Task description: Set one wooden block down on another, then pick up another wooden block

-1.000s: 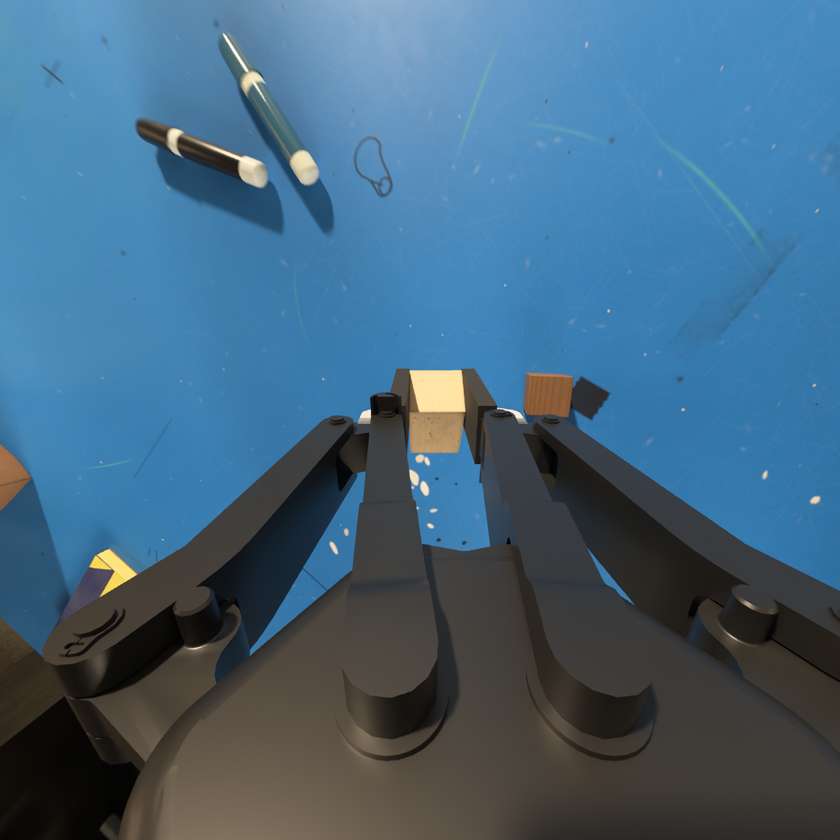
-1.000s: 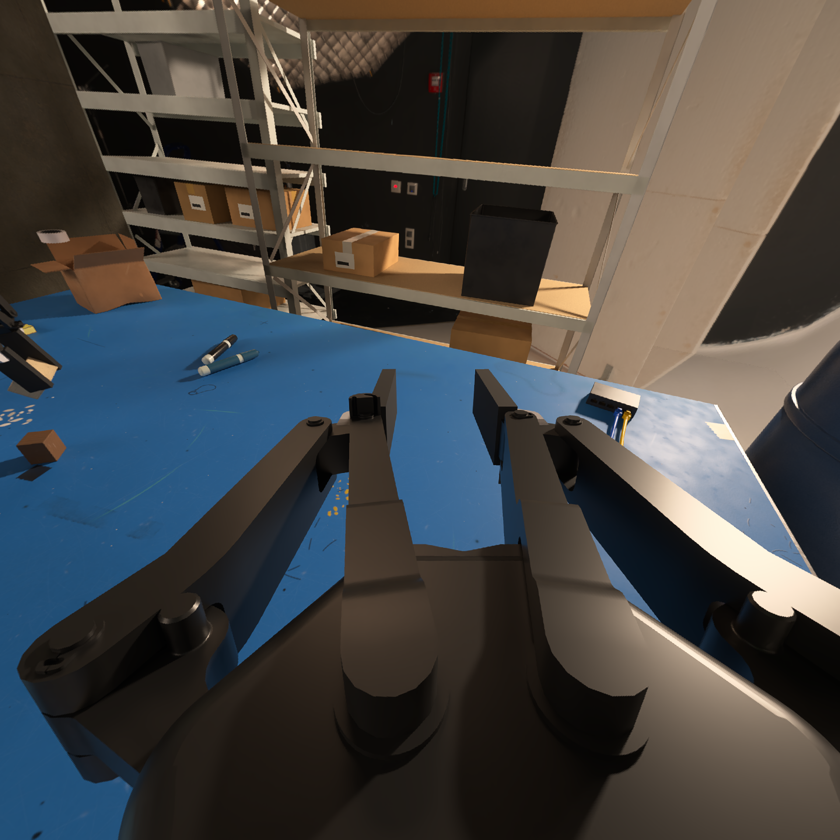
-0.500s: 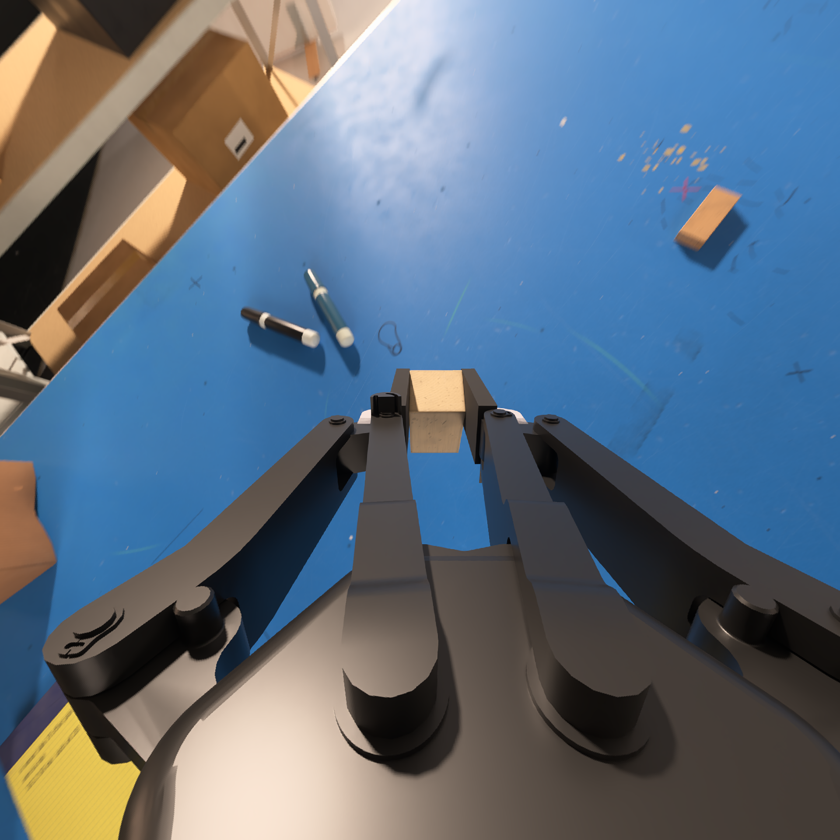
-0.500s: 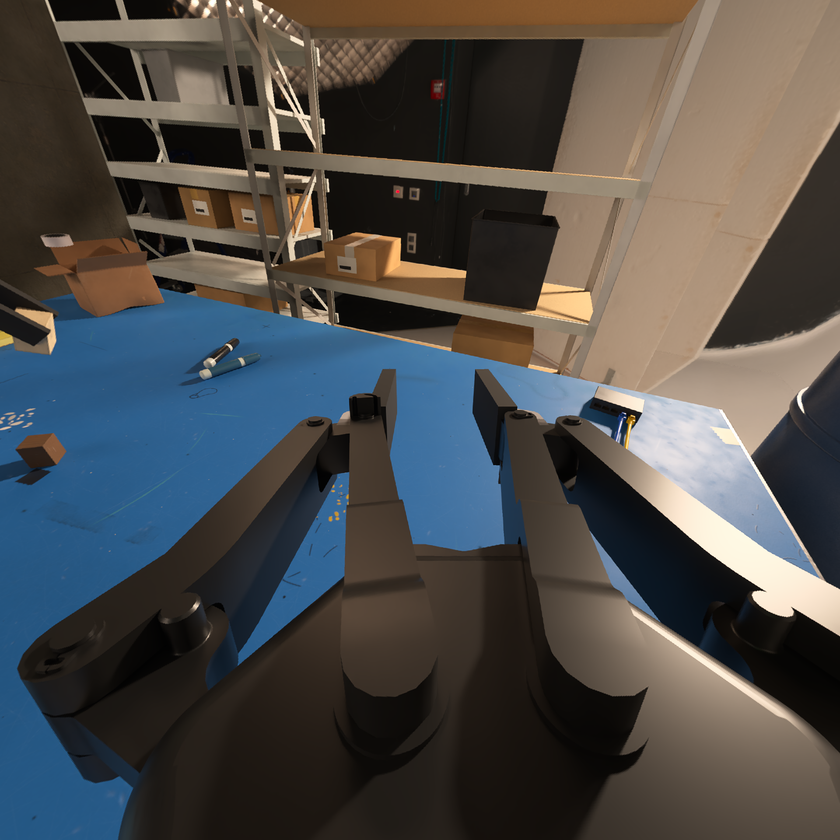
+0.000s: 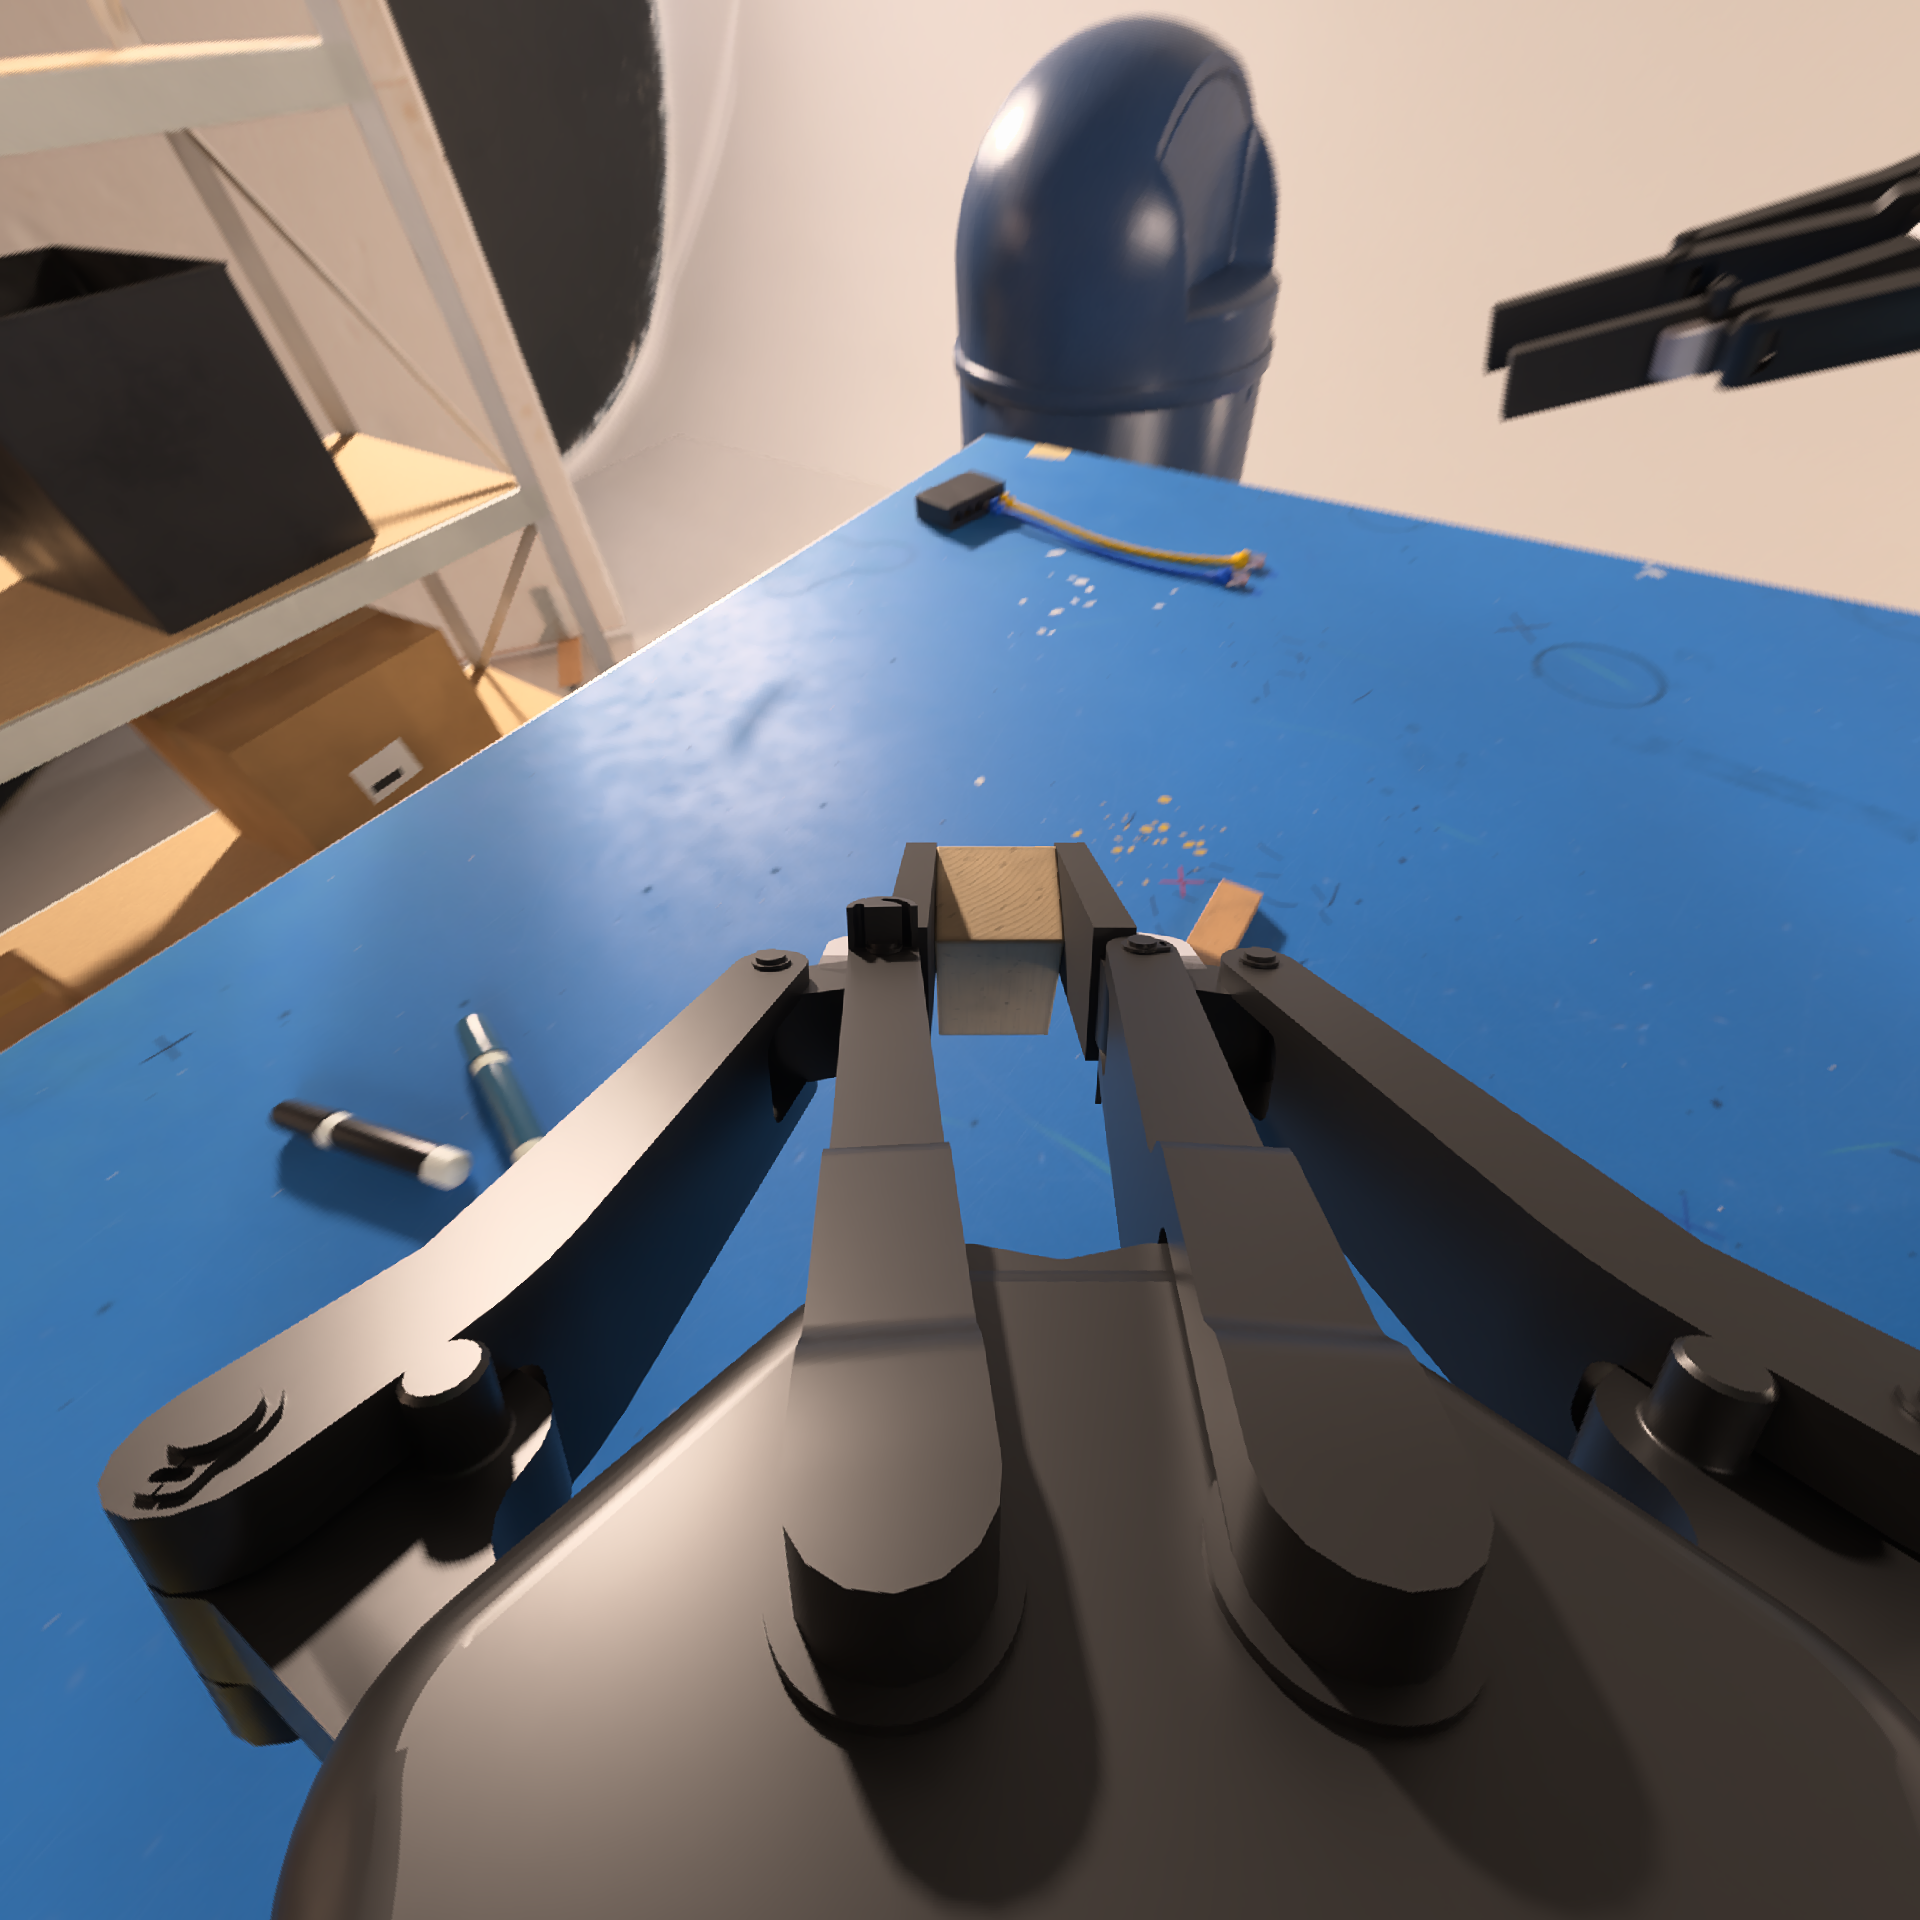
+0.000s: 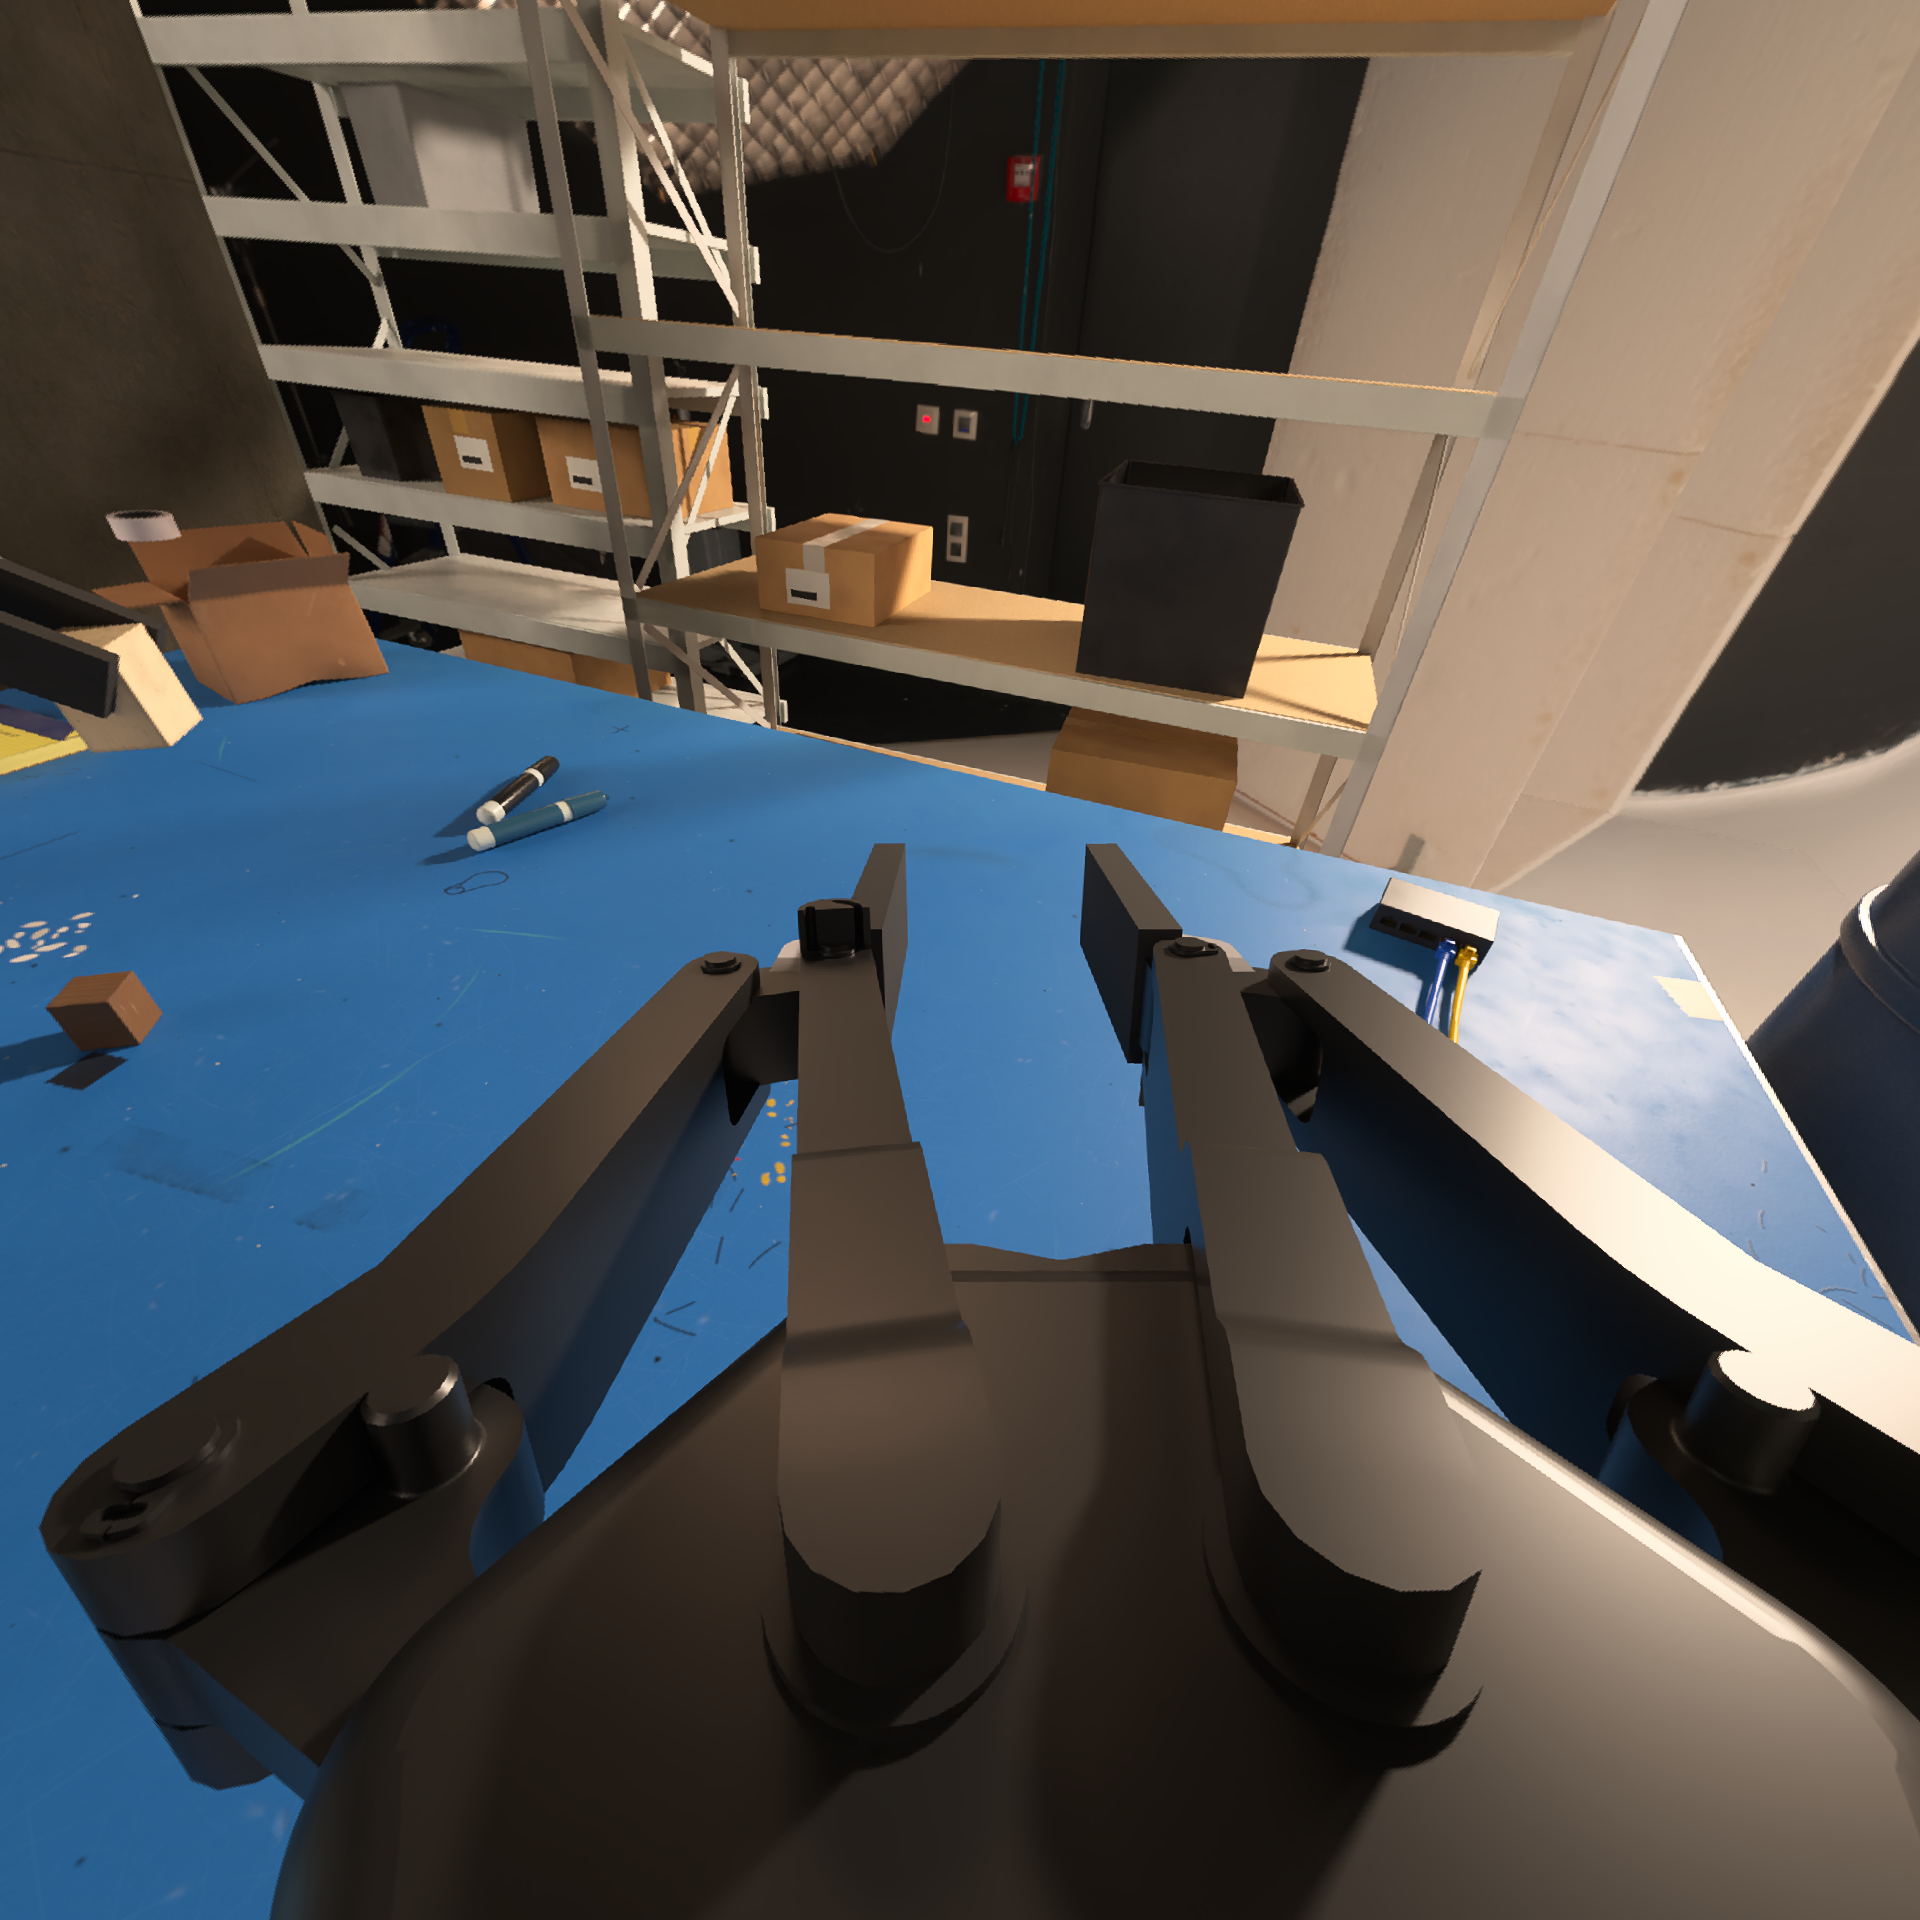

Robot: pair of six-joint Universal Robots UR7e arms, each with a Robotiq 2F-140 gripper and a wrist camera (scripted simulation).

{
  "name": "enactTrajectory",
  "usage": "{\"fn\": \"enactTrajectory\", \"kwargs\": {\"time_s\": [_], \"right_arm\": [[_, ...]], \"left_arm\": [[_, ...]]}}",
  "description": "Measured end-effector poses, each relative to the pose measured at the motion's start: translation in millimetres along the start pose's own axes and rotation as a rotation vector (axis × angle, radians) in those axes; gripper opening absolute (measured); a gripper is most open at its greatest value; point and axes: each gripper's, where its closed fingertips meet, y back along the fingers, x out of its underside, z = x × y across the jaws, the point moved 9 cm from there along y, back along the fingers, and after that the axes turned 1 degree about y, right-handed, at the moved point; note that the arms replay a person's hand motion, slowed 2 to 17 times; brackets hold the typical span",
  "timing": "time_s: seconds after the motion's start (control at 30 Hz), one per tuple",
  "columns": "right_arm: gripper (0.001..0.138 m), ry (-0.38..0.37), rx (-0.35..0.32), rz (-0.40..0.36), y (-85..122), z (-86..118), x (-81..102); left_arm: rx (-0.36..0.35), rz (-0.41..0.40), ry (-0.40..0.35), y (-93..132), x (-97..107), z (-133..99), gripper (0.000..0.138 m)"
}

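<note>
Left end effector clamps pale wooden block — right end effector parted.

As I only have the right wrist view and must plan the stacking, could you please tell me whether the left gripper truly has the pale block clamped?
Observer: Yes. In the left wrist view, the left gripper is shut on the pale wooden block, with one finger pad flat against each side.
Operator: Thank you. Is any other block near it that I cannot see?
Observer: Yes. A flat tan wooden block lies on the blue table just beyond the fingertips, partly hidden behind one finger.
</note>
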Motion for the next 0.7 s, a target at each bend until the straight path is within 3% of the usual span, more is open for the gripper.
{"fn": "enactTrajectory", "kwargs": {"time_s": [0.27, 0.7], "right_arm": [[0.046, 0.010, -0.006, 0.012, -3, 3, 1.6], [0.046, 0.020, -0.006, 0.027, -4, 4, 3.3]], "left_arm": [[0.108, -0.113, 0.019, -38, -4, -31, 0.030], [0.255, -0.132, 0.004, -118, 3, -70, 0.030]]}}
